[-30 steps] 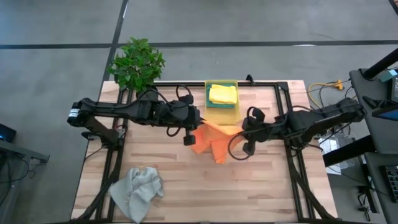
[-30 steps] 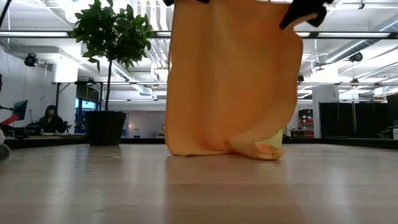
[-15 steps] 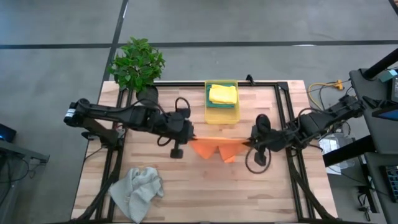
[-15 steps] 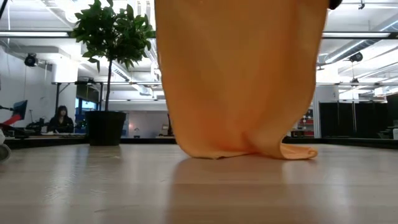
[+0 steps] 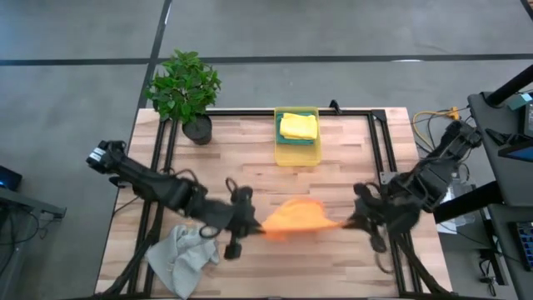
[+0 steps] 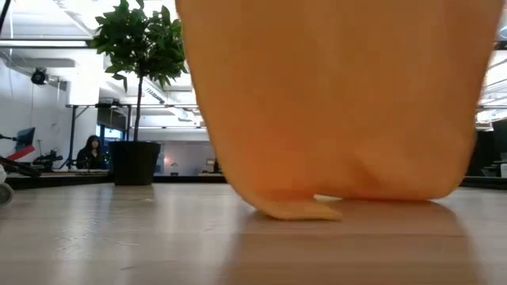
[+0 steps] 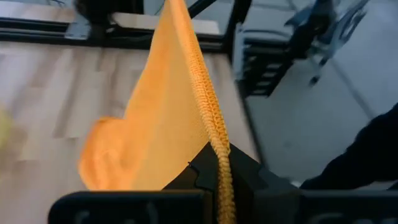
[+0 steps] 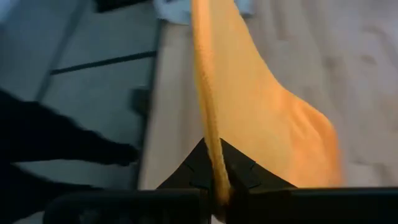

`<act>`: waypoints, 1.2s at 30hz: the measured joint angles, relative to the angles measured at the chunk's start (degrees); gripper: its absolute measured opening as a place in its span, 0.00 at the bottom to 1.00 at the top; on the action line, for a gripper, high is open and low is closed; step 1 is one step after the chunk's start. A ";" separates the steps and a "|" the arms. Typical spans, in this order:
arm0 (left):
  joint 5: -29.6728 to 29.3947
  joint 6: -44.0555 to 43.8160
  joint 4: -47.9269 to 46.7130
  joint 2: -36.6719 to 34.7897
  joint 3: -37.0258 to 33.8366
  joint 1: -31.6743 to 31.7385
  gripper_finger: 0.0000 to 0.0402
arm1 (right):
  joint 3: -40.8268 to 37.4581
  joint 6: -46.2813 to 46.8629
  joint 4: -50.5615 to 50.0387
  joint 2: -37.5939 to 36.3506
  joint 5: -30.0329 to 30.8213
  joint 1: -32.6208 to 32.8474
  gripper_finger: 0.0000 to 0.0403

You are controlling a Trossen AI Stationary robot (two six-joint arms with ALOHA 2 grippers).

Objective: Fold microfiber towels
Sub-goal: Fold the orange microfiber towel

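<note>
The orange towel (image 5: 296, 217) hangs stretched between my two grippers near the table's near edge; in the low view it fills the middle and right of the picture (image 6: 333, 103). My left gripper (image 5: 256, 228) is shut on its left end, my right gripper (image 5: 343, 222) on its right end. The light grey towel (image 5: 185, 256) lies crumpled at the near left. The yellow towel (image 5: 298, 126) lies folded on the teal towel (image 5: 281, 137) in the yellow bin (image 5: 296, 156). My left gripper pinches the orange towel's stitched top edge (image 7: 217, 155) at its left corner between its two fingers, coming level from the table's left. The towel hangs below, its lower edge (image 6: 297, 208) touching the table. My right gripper pinches the same stitched top edge (image 8: 214, 158) at the right corner between its two fingers, coming level from the table's right. The edge (image 5: 300, 223) runs taut between the two grippers.
A potted plant (image 5: 185, 87) stands at the far left corner. The black frame rails (image 5: 379, 150) run along the table's sides and far edge. Bare wood lies between the bin and the hanging towel. A person sits in the room far beyond the table (image 6: 91, 150).
Both grippers have moved toward the table's near edge and farther apart, carrying the orange towel with them. The towel has been drawn out from a slack bunch into a wide sheet with a taut top edge, its lower edge dragging along the table.
</note>
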 joint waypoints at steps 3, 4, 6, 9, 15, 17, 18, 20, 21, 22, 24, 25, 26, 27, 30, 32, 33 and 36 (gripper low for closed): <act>-2.24 -6.25 4.75 2.20 0.87 -3.84 0.00 | 0.62 1.09 3.98 0.09 -0.96 4.39 0.02; -2.91 -7.95 6.87 2.60 1.04 -5.09 0.00 | 0.78 1.57 5.87 0.09 -0.99 5.71 0.02; -3.72 -9.38 12.19 3.48 1.51 -7.12 0.00 | 1.54 2.47 9.54 0.09 -1.02 7.84 0.02; -10.48 -9.81 17.04 3.96 2.57 -9.89 0.00 | 3.26 3.00 14.65 0.09 -0.63 10.26 0.02; -17.14 -8.51 17.44 3.90 4.55 -11.18 0.00 | 5.34 2.54 16.77 0.74 -0.35 11.69 0.02; -17.41 -8.81 15.99 3.90 3.74 -11.16 0.00 | 4.42 3.40 14.46 1.06 -0.17 11.70 0.02; -17.51 -9.01 14.94 4.14 3.18 -10.98 0.00 | 3.88 4.47 13.02 1.29 0.36 11.64 0.02; -18.12 -10.15 10.83 5.12 2.64 -10.31 0.00 | 2.66 6.95 9.91 1.77 1.09 11.37 0.02; -18.69 -10.55 8.42 5.86 2.60 -10.11 0.00 | 1.93 8.07 8.35 1.99 1.51 11.22 0.02; -19.31 -11.34 6.27 6.63 2.54 -9.81 0.00 | 1.15 9.43 6.92 2.19 1.95 11.03 0.02; -19.85 -11.83 2.64 8.03 2.49 -8.80 0.00 | -0.44 11.74 3.96 2.42 3.74 10.54 0.02; -20.31 -11.84 1.38 8.59 2.49 -8.32 0.00 | -1.43 12.58 2.56 2.46 4.55 10.14 0.02; -20.78 -11.83 -0.17 9.14 2.49 -7.86 0.00 | -2.33 13.25 1.61 2.51 5.18 9.65 0.02; -20.99 -11.82 -1.19 9.75 2.49 -7.23 0.00 | -3.29 13.66 0.71 2.55 5.30 8.94 0.02; -21.03 -11.80 -4.41 11.35 2.49 -5.15 0.00 | -6.39 14.37 -0.79 2.67 5.27 6.08 0.02; -21.39 -11.79 -6.60 12.32 2.43 -3.51 0.00 | -8.47 14.38 -0.63 2.67 5.19 3.75 0.02; -21.86 -11.77 -7.69 12.62 2.42 -2.84 0.00 | -9.42 14.38 -0.56 2.67 5.18 2.53 0.02; -24.86 -11.81 -10.00 13.29 1.16 -1.01 0.00 | -12.12 14.24 -0.51 2.65 5.20 -1.46 0.02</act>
